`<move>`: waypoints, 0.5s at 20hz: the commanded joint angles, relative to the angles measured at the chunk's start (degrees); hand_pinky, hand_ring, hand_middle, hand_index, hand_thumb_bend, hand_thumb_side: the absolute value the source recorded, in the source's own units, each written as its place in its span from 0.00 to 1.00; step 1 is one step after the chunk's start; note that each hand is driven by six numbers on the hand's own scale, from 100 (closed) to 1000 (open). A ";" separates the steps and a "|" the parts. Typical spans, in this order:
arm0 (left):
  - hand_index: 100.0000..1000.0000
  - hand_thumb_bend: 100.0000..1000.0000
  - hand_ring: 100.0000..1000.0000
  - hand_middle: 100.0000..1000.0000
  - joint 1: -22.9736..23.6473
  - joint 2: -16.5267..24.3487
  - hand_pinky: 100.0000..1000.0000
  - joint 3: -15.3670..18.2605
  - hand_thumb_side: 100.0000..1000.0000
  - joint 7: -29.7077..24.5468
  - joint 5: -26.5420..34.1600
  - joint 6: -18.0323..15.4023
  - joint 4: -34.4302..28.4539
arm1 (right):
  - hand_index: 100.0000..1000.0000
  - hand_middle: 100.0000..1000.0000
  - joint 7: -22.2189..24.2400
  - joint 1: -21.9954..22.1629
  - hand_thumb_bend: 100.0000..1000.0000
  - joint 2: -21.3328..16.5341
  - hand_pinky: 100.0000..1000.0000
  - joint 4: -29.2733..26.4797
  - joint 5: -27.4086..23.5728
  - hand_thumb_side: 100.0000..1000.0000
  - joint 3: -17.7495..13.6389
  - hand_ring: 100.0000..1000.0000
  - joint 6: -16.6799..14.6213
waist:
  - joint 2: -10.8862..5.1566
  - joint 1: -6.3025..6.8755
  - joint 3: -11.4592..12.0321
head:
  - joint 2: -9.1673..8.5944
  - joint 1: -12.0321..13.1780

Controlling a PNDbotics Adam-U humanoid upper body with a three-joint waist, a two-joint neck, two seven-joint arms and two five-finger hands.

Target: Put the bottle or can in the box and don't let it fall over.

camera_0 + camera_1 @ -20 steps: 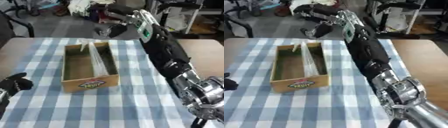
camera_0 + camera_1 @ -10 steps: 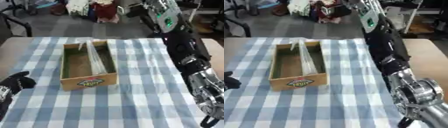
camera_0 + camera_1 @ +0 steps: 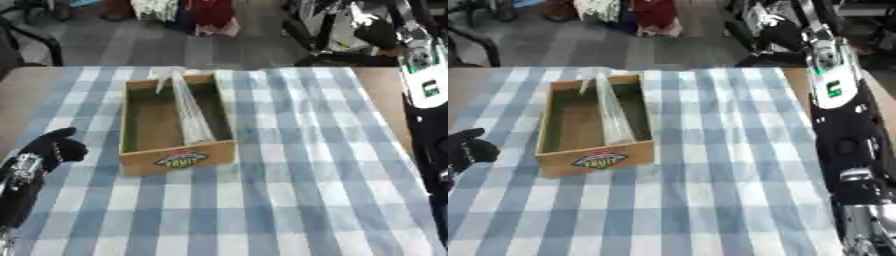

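My left hand [image 3: 54,146] sits low at the left edge of the table, black, with the fingers mostly open and nothing inside them. It is well apart from the box, above the cloth. My right hand shows only in part at the top right of both views, at the end of my right arm [image 3: 833,95], black with a white panel, rising up the right side, so how those fingers stand I cannot tell.

No bottle or can shows anywhere on the table.

The wooden box [image 3: 178,156] lies left of centre, long side running away from me and a little askew. Its near wall carries an oval label [image 3: 181,159] with a word that looks like "FRUIT". A pale, clear divider [image 3: 190,113] runs lengthwise down the middle and splits the box into a left and a right compartment; both show only bare floor.

There is open cloth on every side of the box, the widest stretch to its right and toward me. The blue and white checked tablecloth [image 3: 728,200] covers most of the table, with bare brown tabletop [image 3: 26,95] showing at the far left and far right corners.

Beyond the far edge lies grey floor with blurred dark stands and some red and white things I cannot make out.
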 commanded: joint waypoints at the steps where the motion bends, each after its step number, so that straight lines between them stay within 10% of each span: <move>1: 0.85 0.03 0.67 0.59 -0.17 1.05 0.71 0.65 0.98 0.58 -0.31 -0.10 -1.25 | 0.88 0.69 -2.47 1.78 0.00 0.83 0.80 -2.03 -2.87 0.71 -1.57 0.70 2.48 | -0.17 0.12 -0.36 | -0.07 1.40; 10: 0.85 0.03 0.67 0.59 -0.08 0.86 0.71 0.69 0.98 0.64 -0.39 -0.02 -1.11 | 0.86 0.66 -0.24 13.87 0.00 8.23 0.77 -7.91 -10.31 0.80 -5.92 0.66 9.92 | -0.26 0.11 -0.94 | 0.14 2.35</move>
